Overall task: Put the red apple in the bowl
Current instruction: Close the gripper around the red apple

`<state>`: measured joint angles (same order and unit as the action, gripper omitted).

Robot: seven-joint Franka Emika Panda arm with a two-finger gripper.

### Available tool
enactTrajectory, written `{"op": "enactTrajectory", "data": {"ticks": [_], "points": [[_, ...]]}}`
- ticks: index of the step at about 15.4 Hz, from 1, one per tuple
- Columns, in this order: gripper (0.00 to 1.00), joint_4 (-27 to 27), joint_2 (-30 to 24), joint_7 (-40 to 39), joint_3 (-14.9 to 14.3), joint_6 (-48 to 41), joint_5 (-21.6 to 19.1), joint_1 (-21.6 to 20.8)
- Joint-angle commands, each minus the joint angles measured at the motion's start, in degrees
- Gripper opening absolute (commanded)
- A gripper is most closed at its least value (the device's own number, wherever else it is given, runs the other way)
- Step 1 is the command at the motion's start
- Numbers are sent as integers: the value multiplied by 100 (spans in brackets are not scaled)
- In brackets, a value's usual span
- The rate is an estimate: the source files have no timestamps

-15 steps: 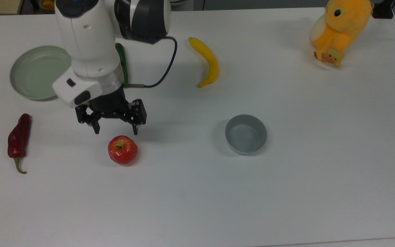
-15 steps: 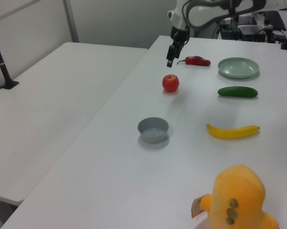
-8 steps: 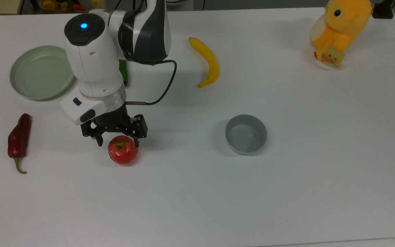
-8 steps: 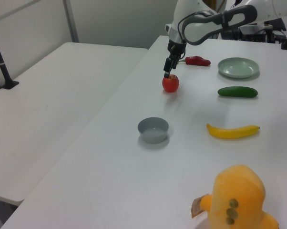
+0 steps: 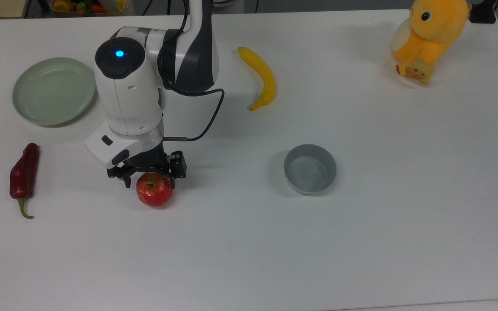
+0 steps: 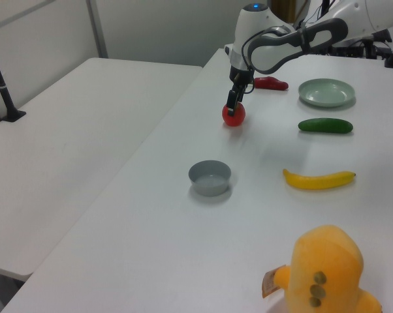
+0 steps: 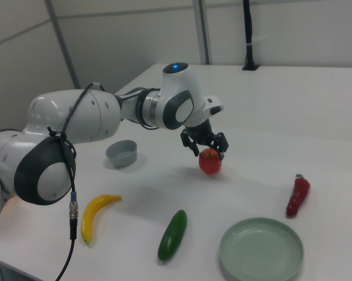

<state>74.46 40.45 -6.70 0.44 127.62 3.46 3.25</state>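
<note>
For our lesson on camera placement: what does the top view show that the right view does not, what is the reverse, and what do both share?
Top view's own: the orange plush toy at the table's far corner.
Right view's own: the whole green cucumber, the arm's big rear links, and a black post on the neighbouring table.
Shared: the open pincer astride the red apple, the grey bowl, the banana, the red chili and the green plate.
</note>
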Motion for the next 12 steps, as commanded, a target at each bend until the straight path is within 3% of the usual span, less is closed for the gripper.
{"op": "enactTrajectory", "data": {"ticks": [1, 2, 4, 6, 9, 12], "points": [[84, 192, -64, -121, 0, 158, 136, -26], [74, 192, -64, -121, 9, 158, 224, -26], [45, 236, -64, -129, 18, 150, 269, -17], [28, 236, -73, -121, 18, 149, 260, -17], [24, 218, -186, -94, 27, 115, 243, -17], [24, 288, -668, -77, 35, 27, 146, -61]]}}
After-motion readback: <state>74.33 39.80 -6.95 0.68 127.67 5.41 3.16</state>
